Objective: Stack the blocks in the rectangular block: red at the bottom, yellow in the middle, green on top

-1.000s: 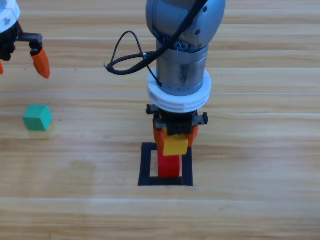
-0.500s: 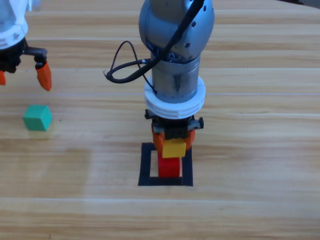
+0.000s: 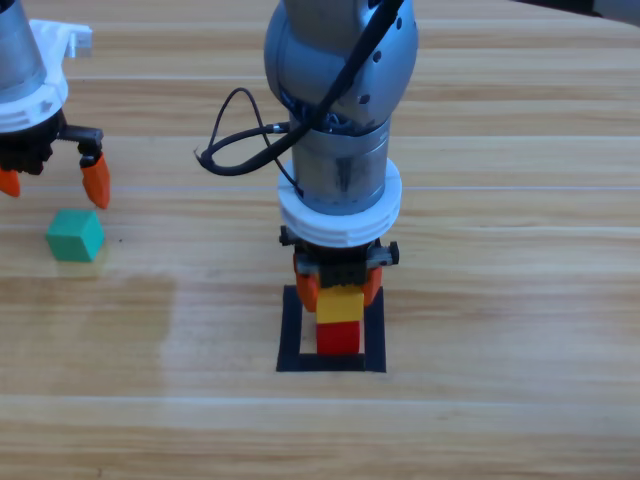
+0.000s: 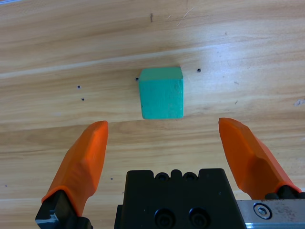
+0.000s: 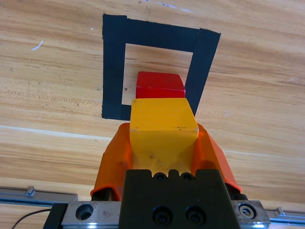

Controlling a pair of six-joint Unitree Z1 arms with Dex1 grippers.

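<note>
The red cube (image 3: 338, 339) (image 5: 159, 85) stands inside the black tape outline (image 3: 291, 330) (image 5: 112, 71). My right gripper (image 3: 338, 290) (image 5: 163, 143) is shut on the yellow cube (image 3: 339, 305) (image 5: 163, 125) and holds it just above the red one; whether the two cubes touch I cannot tell. The teal-green cube (image 3: 75, 235) (image 4: 162, 93) lies alone on the table at the left. My left gripper (image 3: 52, 185) (image 4: 164, 138) hovers open just behind it, its fingers spread wider than the cube, nothing between them.
A black cable (image 3: 235, 140) loops off the right arm's left side. Bare wooden table (image 3: 500, 300) surrounds the outline and the green cube.
The right arm has moved left and lowered the yellow cube until it sits over the red one. The left gripper has come down closer to the green cube.
</note>
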